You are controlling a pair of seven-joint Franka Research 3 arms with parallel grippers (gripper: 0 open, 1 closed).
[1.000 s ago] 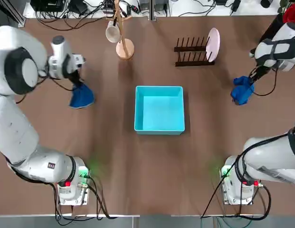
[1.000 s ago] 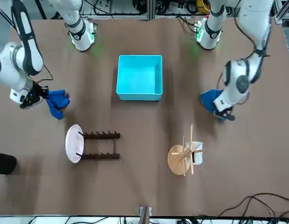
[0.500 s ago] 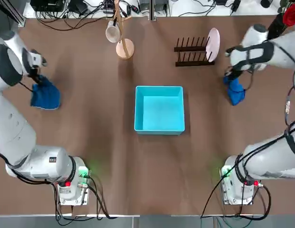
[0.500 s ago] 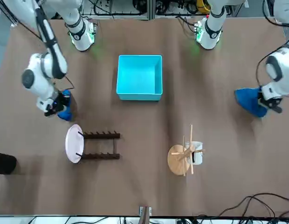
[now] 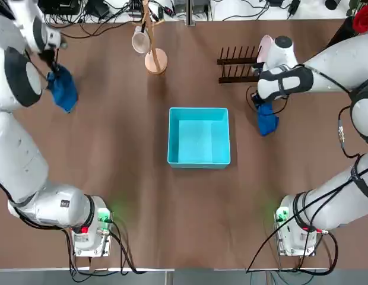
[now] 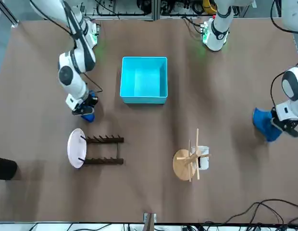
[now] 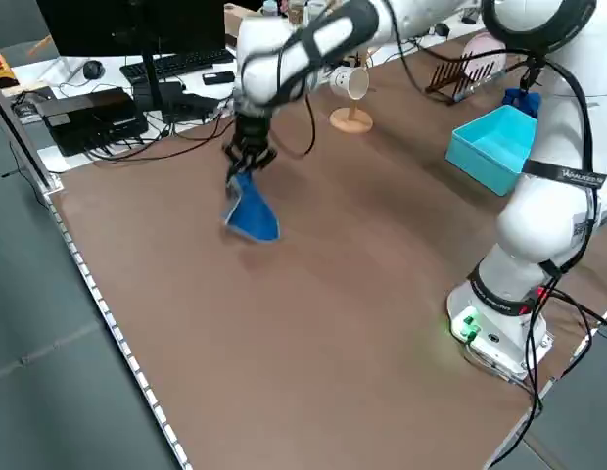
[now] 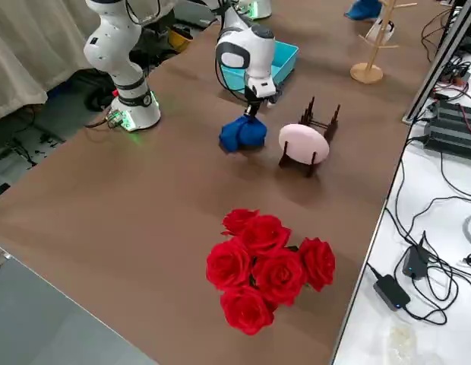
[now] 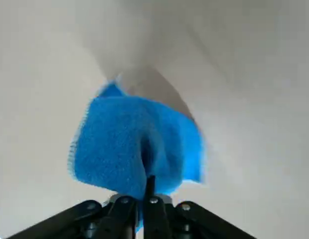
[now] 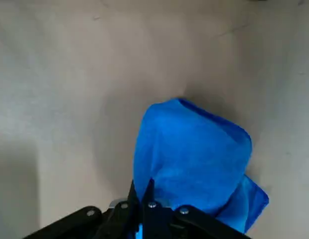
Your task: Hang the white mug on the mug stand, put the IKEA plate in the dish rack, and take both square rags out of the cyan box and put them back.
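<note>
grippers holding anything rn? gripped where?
Both. Left gripper is shut on a rag, pinching a fold at its edge so it hangs. Right gripper is shut on the other rag, also by an edge fold.

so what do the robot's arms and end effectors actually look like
Both arms are glossy white with rounded, bulbous links and dark grey discs at the joints. Each stands on a white base with a green light and a small red spot, black cables trailing from it. The left end effector and right end effector are black, with slim fingers rising from a black bar set with small silver screws.
</note>
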